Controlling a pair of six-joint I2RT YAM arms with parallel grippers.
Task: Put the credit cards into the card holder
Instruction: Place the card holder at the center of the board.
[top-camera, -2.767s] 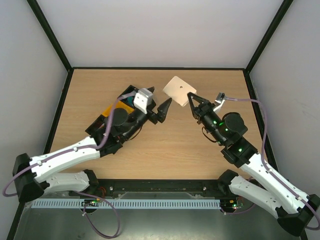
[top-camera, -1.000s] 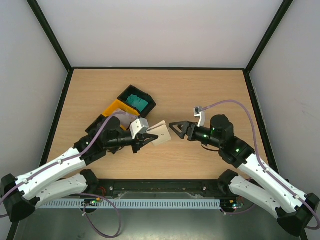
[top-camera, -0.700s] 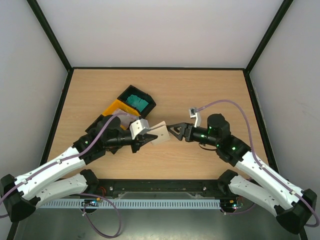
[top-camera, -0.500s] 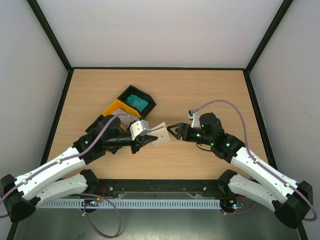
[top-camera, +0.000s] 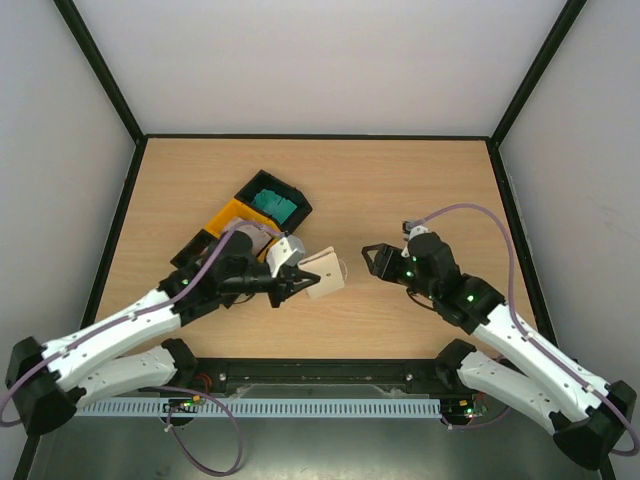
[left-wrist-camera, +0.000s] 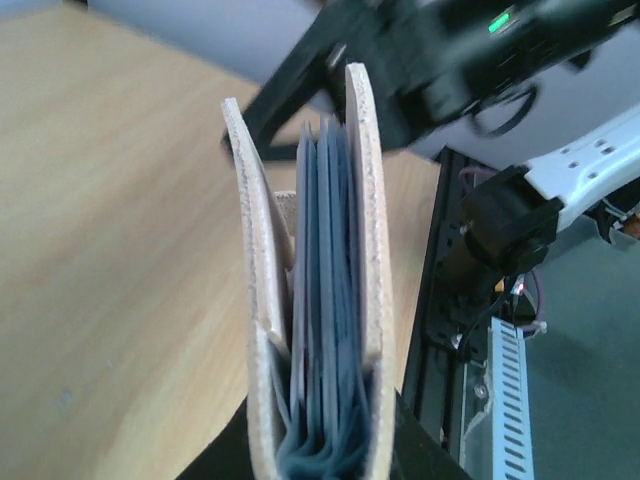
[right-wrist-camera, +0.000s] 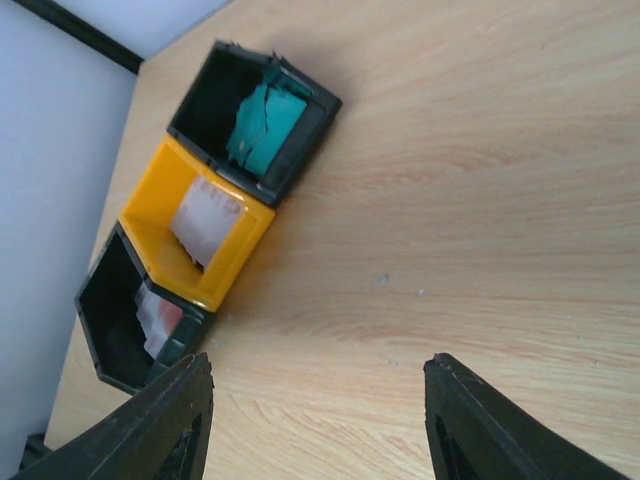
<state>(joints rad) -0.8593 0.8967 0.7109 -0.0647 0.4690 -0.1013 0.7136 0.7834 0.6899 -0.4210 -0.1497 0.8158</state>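
Observation:
My left gripper (top-camera: 297, 280) is shut on the beige card holder (top-camera: 325, 272) and holds it above the table's middle. In the left wrist view the card holder (left-wrist-camera: 365, 200) stands edge-on, its two walls slightly apart with grey-blue pocket leaves between them, and my left gripper (left-wrist-camera: 320, 455) clamps its lower end. My right gripper (top-camera: 370, 257) hangs open and empty a short way right of the holder. Teal credit cards (right-wrist-camera: 262, 125) lie in a black bin, white ones (right-wrist-camera: 203, 218) in the yellow bin, and white ones with red marks (right-wrist-camera: 155, 315) in another black bin. My right gripper (right-wrist-camera: 320, 365) is over bare wood.
The three bins sit in a diagonal row at the table's left: black bin (top-camera: 272, 200), yellow bin (top-camera: 226, 214), and a third black bin (right-wrist-camera: 110, 320) mostly under my left arm in the top view. Black frame rails edge the table.
My right gripper has pulled back to the right from the card holder's edge and its jaws have widened. My left gripper now holds the holder.

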